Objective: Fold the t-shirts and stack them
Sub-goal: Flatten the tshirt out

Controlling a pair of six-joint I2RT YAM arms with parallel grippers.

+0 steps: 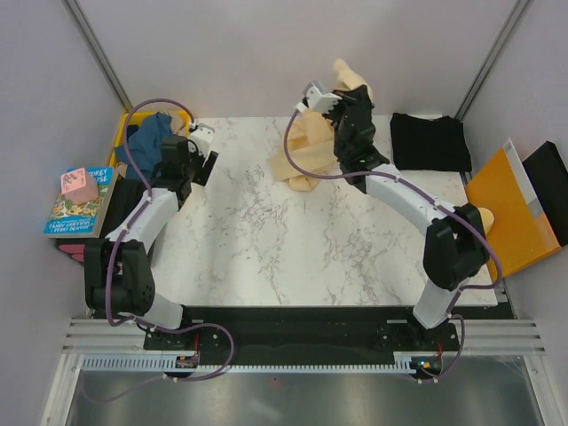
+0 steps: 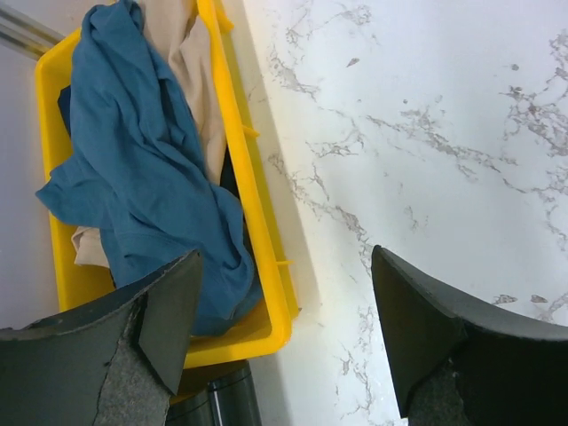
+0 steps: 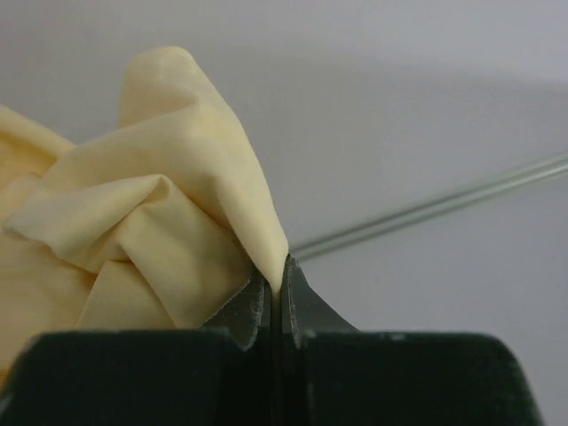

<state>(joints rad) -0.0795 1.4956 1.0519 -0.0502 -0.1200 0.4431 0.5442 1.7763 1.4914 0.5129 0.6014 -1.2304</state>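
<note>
My right gripper [image 1: 344, 93] is shut on the cream-yellow t-shirt [image 1: 306, 146] and holds it lifted above the far middle of the table, the cloth hanging down to the marble. The right wrist view shows the cloth [image 3: 169, 213] pinched between the closed jaws of this gripper [image 3: 276, 288]. The black t-shirt [image 1: 429, 142] lies folded at the far right. The teal-blue t-shirt [image 1: 149, 142] is bunched in the yellow crate [image 1: 126, 131] at the far left; it also shows in the left wrist view [image 2: 142, 169]. My left gripper [image 1: 200, 146] is open and empty beside the crate [image 2: 266, 319].
An orange flat folder [image 1: 508, 209] lies at the table's right edge. Books [image 1: 78, 202] with a pink object on top sit left of the table. More pale cloth [image 2: 191, 62] lies in the crate under the teal shirt.
</note>
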